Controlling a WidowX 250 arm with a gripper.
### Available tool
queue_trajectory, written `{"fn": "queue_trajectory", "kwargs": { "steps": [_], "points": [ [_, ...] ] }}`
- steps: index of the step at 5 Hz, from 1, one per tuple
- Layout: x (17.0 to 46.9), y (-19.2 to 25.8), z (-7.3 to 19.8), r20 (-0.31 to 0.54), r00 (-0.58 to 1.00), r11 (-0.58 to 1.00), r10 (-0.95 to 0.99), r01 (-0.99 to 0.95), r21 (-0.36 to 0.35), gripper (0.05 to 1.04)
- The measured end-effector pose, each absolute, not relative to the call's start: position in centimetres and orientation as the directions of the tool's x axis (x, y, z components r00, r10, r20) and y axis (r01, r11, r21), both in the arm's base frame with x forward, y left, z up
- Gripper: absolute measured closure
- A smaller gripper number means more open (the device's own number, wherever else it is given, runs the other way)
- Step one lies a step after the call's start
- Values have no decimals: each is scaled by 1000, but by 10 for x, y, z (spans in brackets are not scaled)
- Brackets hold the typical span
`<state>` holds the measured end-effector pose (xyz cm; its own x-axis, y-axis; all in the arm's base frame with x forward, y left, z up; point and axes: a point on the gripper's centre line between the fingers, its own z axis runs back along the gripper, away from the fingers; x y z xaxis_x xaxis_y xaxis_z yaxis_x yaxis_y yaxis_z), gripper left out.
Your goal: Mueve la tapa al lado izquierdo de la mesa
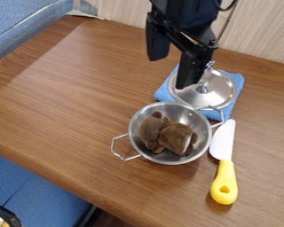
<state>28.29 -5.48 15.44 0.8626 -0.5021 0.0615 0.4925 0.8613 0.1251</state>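
The black gripper (171, 71) hangs from the top edge over the upper middle of the table, its two fingers apart and nothing held between them. The round metal lid (220, 95), with a small knob on top, lies on a folded blue cloth (164, 95) below the gripper. One finger stands in front of the lid's left part. The wooden table (67, 97) stretches out to the left of the gripper and lid.
Just below the lid is a metal pot (137, 119) with two wire handles, holding a brown plush toy (174, 136). A knife (225, 177) with a yellow handle lies right of it. A wall (263, 31) borders the table's back.
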Motion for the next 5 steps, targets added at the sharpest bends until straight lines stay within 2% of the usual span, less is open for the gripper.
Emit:
{"fn": "queue_trajectory", "kwargs": {
  "steps": [1,2,5],
  "points": [
    [283,-56,147,38,865,863,-500,493,112,79],
    [292,-54,146,58,873,873,-485,479,94,79],
    [343,-59,127,85,873,877,-481,480,32,79]
  ]
}}
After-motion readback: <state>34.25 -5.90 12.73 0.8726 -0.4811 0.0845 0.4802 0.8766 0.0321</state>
